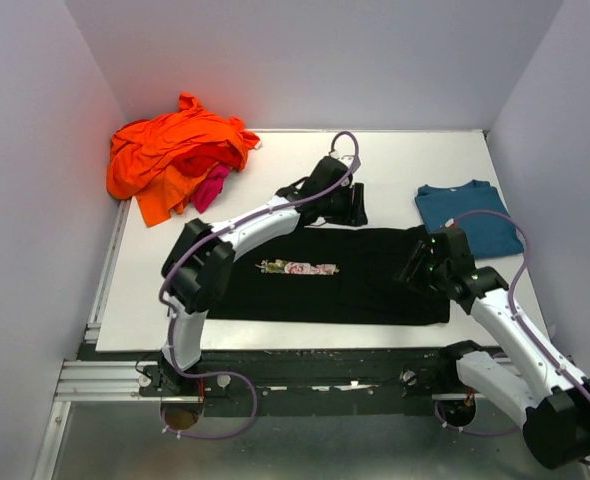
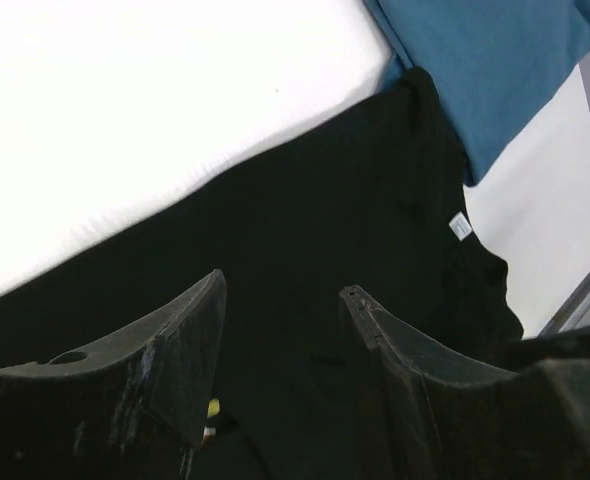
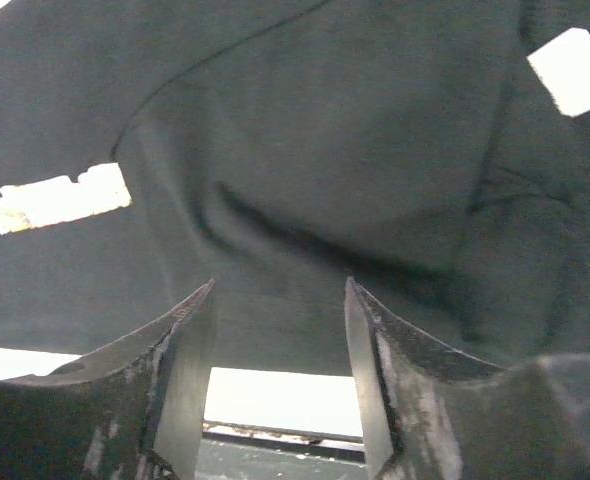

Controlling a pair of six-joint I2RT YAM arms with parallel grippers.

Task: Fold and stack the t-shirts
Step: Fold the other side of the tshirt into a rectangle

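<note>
While my left pincer (image 1: 347, 205) hangs over the far edge of the flat black cotton t-shirt (image 1: 365, 285), its fingers stand apart on nothing. My right pincer (image 1: 415, 268) sits at the shirt's right end, also apart, with cloth only beyond the tips. The shirt's near hem runs along the front edge of the white tabletop (image 1: 275, 160), and its far right corner touches the folded teal-blue t-shirt (image 1: 470, 215). Crumpled orange t-shirts (image 1: 175, 155) and a magenta-pink t-shirt (image 1: 213, 187) are heaped in the far left corner; bare tabletop lies between heap and teal shirt. A small white sewn-in tag (image 2: 459, 227) and the white-and-pink chest print (image 1: 297, 267) are too small to read
</note>
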